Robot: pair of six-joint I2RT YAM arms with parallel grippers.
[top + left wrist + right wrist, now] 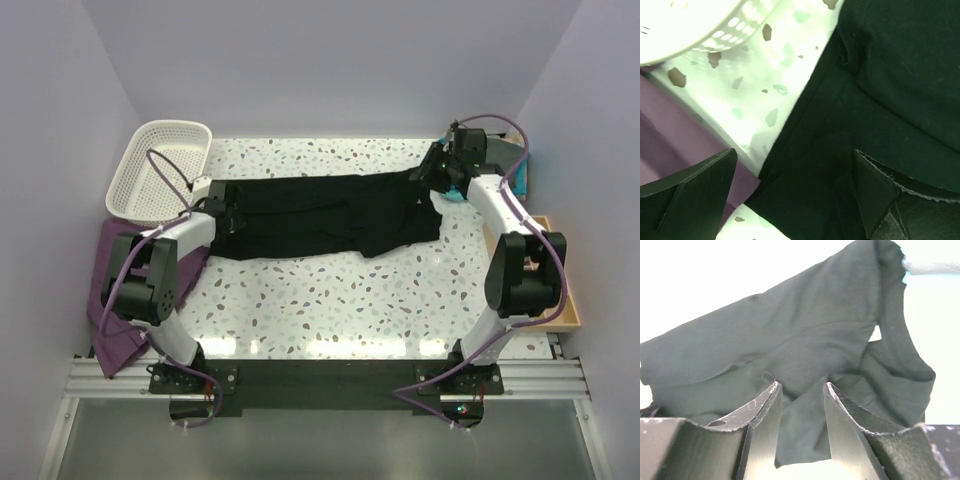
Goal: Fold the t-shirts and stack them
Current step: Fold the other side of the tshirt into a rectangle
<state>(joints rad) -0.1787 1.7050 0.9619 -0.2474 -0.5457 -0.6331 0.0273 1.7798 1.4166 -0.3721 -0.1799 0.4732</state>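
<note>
The large black t-shirt (320, 210) lies stretched left to right across the far half of the speckled table. My left gripper (228, 208) hovers over its left end. In the left wrist view the jaws (794, 155) stand wide apart over the shirt's edge (850, 125), holding nothing. My right gripper (437, 170) is at the shirt's right end. Its jaws (801, 385) stand apart with nothing between them, above the black shirt (790, 340), collar to the right. A teal tee (456, 194) peeks out under the right arm. A dark grey cloth shows there too.
A white lattice basket (160, 170) stands at the back left, its rim also in the left wrist view (700, 35). A purple cloth (110, 290) hangs off the table's left edge. A wooden tray (565, 290) sits along the right edge.
</note>
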